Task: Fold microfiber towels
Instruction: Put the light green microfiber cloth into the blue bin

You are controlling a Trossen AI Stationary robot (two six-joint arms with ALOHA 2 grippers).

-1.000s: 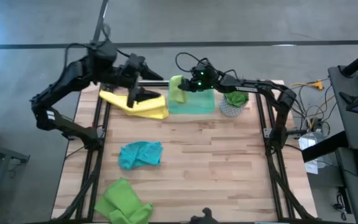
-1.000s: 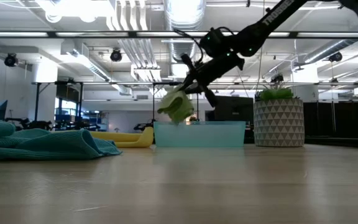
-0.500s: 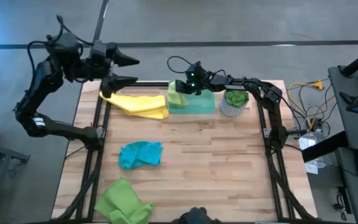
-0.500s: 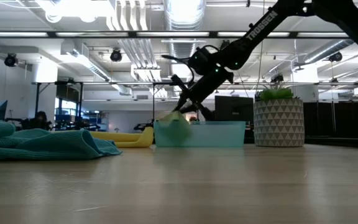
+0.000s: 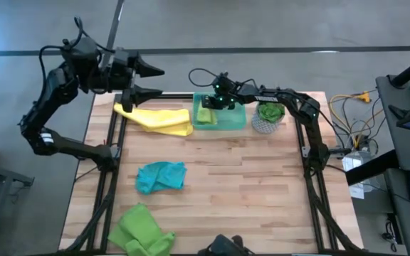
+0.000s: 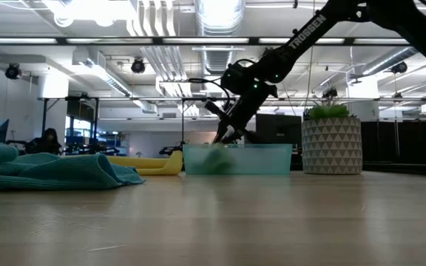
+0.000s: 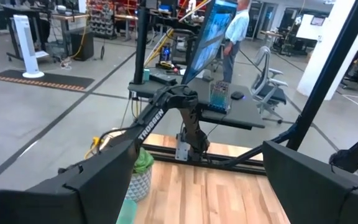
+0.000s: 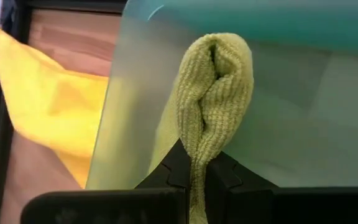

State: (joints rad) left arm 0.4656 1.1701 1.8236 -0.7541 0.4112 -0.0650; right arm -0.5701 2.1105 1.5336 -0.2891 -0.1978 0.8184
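Note:
My right gripper is shut on a folded lime green towel and reaches down into the translucent green tray at the table's far edge. Through the tray's wall the towel shows low in the low view. A yellow towel lies flat left of the tray. A teal towel lies crumpled at mid-table, and another lime green towel lies by the near edge. My left gripper hangs open, level, above the table's far left corner and touches nothing. My right gripper pinches the bunched lime green towel between its two fingers, on a doubled-over part with several layers. The fingers slant down from the table's right and far side. The towel's rounded folded end points away from the fingers and lies down inside the tray.
A patterned white pot with a green plant stands right next to the tray on its right. The right arm's cable loops over the tray's far rim. Black frame rails run along the table's left and right edges. Bare wood spreads across the middle and right.
My right gripper has sunk and tipped downward, carrying the lime green towel from above the tray's left rim down into the tray. My left gripper has risen slightly from high above the yellow towel and drawn back toward the far left corner, staying open; the yellow towel lies where it was.

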